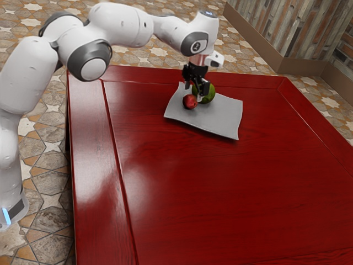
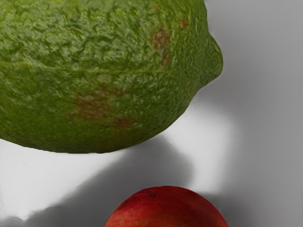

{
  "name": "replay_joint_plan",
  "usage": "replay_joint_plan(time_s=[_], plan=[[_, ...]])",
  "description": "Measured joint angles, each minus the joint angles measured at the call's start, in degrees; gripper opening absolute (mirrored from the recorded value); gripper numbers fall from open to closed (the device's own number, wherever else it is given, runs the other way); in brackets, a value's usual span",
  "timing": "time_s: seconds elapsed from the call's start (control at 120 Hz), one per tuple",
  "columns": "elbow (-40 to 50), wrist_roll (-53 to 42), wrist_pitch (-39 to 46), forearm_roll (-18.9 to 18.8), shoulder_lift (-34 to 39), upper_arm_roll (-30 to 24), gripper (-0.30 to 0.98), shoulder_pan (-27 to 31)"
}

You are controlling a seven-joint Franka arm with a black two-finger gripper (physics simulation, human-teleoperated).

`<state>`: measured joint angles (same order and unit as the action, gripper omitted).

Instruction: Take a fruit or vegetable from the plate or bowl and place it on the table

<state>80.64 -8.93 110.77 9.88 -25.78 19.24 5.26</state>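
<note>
The end effector hangs low over the grey plate, its fingers parted and, as far as this angle lets one judge, with nothing gripped between them. It points down because the likely target, the red fruit, lies just below, and a descent from above would let a finger pass on either side. The white arm arches over the desk from the exterior view's left, which keeps its links well above the plate.

Both pieces of produce rest on the plate: the red fruit near its edge, the lime close beside it. The wrist view shows a strip of bare plate separating them, and that gap matters, since one finger would need to fit there without nudging the lime. The plate's upturned corners may help keep round things from rolling off.

The step in hand looks like lining up for the grasp, with the task at an early stage. Next the hand should settle lower around the red fruit, close evenly and lift straight up; a round, smooth skin could slip if pinched too high. The broad desk in front of the plate then offers ample room for setting it down.
</note>
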Motion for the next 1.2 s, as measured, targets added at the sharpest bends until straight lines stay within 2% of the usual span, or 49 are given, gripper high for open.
replay_joint_plan(time_s=[0.667, 1.042, 1.2], plan=[[0.9, -0.7, 0.8, 1.5, -2.5, -0.4, 0.68, 1.2], [0.8, -0.6, 0.9, 1.8, -2.4, -0.4, 0.30, 1.2], [0.6, -0.5, 1.0, 1.7, -0.9, -0.4, 0.30, 0.9]])
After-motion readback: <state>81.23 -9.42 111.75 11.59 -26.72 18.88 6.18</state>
